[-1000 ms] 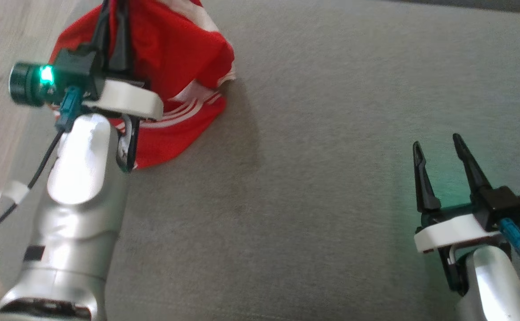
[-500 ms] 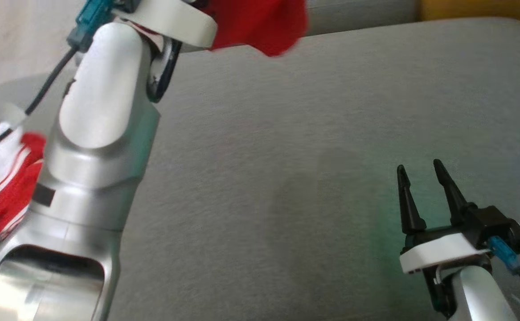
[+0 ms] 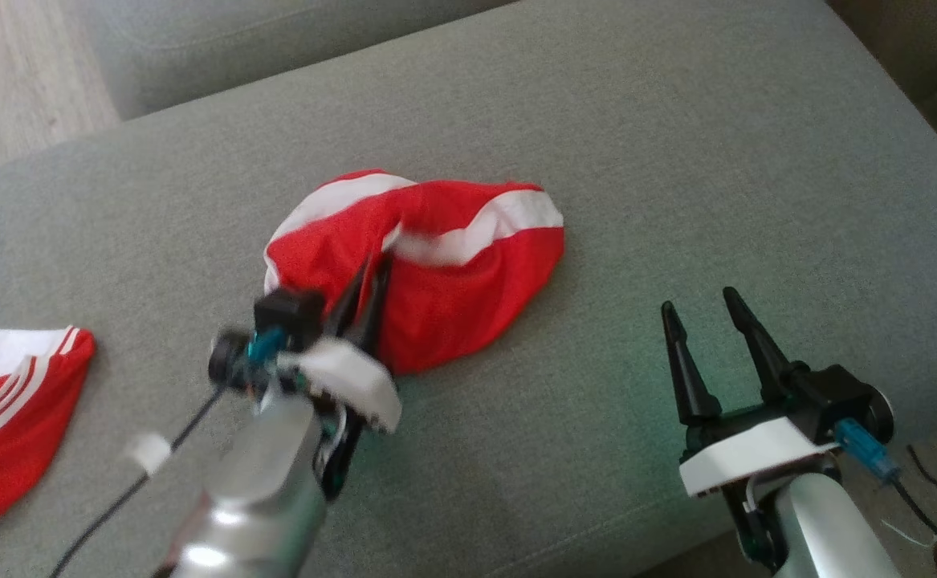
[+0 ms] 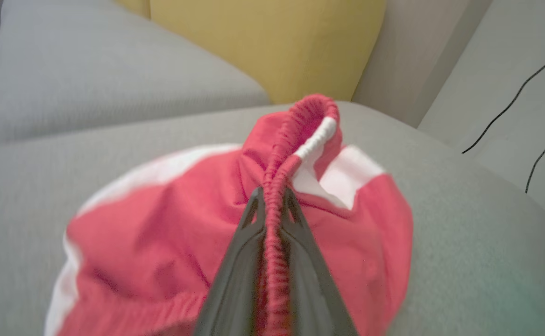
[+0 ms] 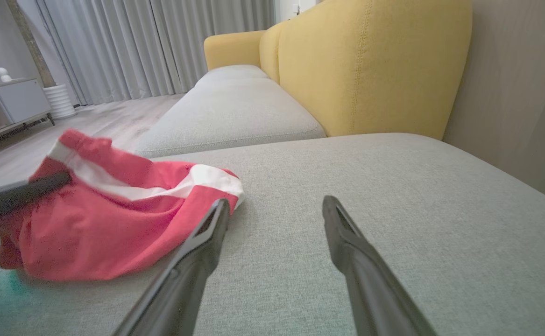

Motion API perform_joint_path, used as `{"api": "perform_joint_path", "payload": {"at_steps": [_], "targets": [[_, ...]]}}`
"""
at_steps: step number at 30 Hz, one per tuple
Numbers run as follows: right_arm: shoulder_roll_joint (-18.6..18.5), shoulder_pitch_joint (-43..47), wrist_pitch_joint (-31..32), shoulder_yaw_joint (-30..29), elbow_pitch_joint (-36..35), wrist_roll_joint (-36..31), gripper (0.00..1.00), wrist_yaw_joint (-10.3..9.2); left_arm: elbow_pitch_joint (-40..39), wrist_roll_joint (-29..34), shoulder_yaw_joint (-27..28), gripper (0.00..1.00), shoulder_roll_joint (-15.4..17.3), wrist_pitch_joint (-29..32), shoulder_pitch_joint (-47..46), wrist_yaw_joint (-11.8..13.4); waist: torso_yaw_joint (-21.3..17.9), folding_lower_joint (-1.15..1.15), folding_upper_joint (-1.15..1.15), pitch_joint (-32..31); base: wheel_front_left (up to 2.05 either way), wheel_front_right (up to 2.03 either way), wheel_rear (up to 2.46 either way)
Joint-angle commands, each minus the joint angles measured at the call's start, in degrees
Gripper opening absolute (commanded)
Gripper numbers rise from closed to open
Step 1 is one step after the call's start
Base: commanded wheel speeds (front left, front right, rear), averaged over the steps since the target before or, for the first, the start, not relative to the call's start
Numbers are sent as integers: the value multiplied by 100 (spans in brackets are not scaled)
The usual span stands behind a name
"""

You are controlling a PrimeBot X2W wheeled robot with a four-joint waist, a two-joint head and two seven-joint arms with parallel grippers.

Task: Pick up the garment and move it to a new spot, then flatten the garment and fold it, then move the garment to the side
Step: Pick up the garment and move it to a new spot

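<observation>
Looking down, head view: a red garment with white stripes lies bunched at mid-frame on a grey sofa cushion.
Left gripper, head view: the left gripper comes up from the lower left, blurred, its fingers pressed together on the garment's near left edge.
Right gripper, head view: the right gripper sits at the lower right, fingers spread with nothing between them, well apart from the garment.
Far left edge, head view: a second red-and-white cloth lies on the same cushion, apart from the garment.
Left wrist view: the two dark fingers are clamped on the gathered elastic waistband, which runs between them and loops up past the tips. The rest of the garment spreads across the cushion.
Behind, left wrist view: a yellow backrest at top centre, thin black cables at upper right.
Right wrist view: the fingers stand wide apart over bare cushion at bottom centre. The garment is heaped at the left, with a dark finger of the left gripper entering it from the left edge.
Background, right wrist view: grey curtains at the upper left.
</observation>
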Motion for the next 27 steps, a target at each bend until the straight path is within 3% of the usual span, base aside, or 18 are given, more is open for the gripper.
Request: {"api": "perform_joint_path", "payload": {"at_steps": [1,2,3,8,15,20,27], "targets": [[-14,-204,-63,142,-152,28,100,-4,-138,-178,75,15,140,-93,-191,-29,5,-1,0,45,0,0,0],[-14,-188,-63,112,-140,17,100,-4,-111,-348,18,62,140,-104,-57,-31,60,-1,0,26,0,0,0],[-14,-162,-63,75,-126,-4,100,-4,-117,-481,-13,100,139,-113,55,7,130,-1,0,0,0,0,0],[-14,54,-63,-257,-95,-172,100,-4,-1011,-413,176,100,139,-120,679,514,667,-1,0,-231,0,0,0],[-14,482,-63,-497,-261,76,100,-4,-2409,386,899,100,138,-122,2115,1018,1437,-1,0,-739,0,0,0],[-14,677,-63,-414,-437,200,100,-4,-3411,846,1519,100,138,-122,2986,1424,1777,-1,0,-910,0,0,0],[-14,941,-63,-329,-645,178,100,-4,-4445,1178,1752,100,138,-122,4015,1596,2019,-1,0,-1048,0,0,0]]}}
